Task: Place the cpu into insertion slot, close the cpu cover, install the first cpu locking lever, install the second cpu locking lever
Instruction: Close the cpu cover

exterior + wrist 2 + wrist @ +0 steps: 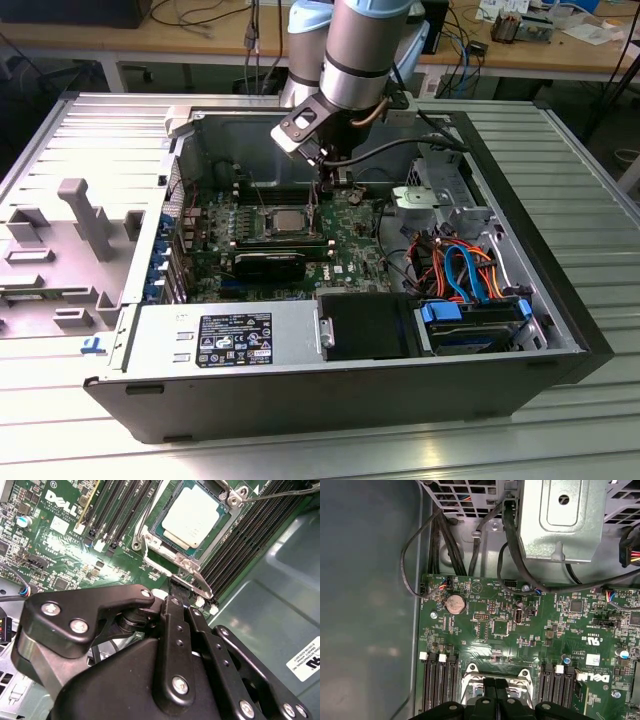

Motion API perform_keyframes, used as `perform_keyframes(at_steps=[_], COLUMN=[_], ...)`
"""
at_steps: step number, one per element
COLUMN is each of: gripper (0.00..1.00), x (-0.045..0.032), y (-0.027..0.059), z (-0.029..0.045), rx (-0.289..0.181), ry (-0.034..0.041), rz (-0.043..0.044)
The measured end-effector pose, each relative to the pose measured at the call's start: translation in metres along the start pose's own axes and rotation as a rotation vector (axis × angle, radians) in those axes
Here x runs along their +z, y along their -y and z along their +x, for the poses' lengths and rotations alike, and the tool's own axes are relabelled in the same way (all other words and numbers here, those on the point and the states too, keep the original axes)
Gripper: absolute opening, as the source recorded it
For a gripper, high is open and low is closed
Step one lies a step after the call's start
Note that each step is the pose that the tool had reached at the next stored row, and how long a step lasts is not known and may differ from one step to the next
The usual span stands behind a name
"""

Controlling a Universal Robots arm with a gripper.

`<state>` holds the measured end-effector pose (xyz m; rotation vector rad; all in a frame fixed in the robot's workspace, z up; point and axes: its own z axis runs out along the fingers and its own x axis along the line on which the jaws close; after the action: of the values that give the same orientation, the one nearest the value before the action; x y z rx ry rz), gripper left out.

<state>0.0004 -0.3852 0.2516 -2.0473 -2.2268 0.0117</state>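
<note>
Though just beside the insertion slot (159, 534) with the cpu (192, 515) inside, jaws pressed together.

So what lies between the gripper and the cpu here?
In the second wrist view, the silver edge of the cpu cover lies between the cpu and the gripper, which sits just beside that edge.

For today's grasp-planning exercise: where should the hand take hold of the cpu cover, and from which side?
Likely the tab of the cpu cover, on its edge nearest the hand, from that side: the thin frame stands raised beside the cpu; the tab juts out.
</note>
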Motion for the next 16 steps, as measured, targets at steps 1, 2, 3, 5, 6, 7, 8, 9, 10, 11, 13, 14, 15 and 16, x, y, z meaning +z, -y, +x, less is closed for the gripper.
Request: perform_keyframes(at_steps=[1, 2, 3, 5, 6, 7, 8, 9, 10, 11, 13, 14, 15, 16], gripper=[0.11, 0.11, 0.11, 0.11, 0.11, 0.11, 0.11, 0.11, 0.11, 0.11, 0.11, 0.11, 0.11, 0.11], x=[0.0001, 0.0001, 0.0002, 0.0003, 0.0003, 0.0003, 0.0004, 0.0004, 0.0004, 0.0005, 0.0005, 0.0006, 0.0006, 0.0007], y=[0.0013, 0.002, 0.0023, 0.0033, 0.0036, 0.004, 0.0043, 0.0047, 0.0053, 0.0055, 0.0062, 0.0065, 0.0069, 0.0072], z=[0.0, 0.0, 0.0001, 0.0001, 0.0001, 0.0002, 0.0002, 0.0002, 0.0002, 0.0002, 0.0003, 0.0003, 0.0003, 0.0003], rx=[0.0, 0.0, 0.0, 0.0, 0.0, 0.0, 0.0, 0.0, 0.0, 0.0, 0.0, 0.0, 0.0, 0.0], ry=[0.0, 0.0, 0.0, 0.0, 0.0, 0.0001, 0.0001, 0.0001, 0.0001, 0.0001, 0.0, 0.0, 0.0, -0.0001], rz=[0.0, 0.0, 0.0, 0.0, 0.0, 0.0001, 0.0, 0.0, 0.0, 0.0, 0.0, 0.0, 0.0, 0.0])
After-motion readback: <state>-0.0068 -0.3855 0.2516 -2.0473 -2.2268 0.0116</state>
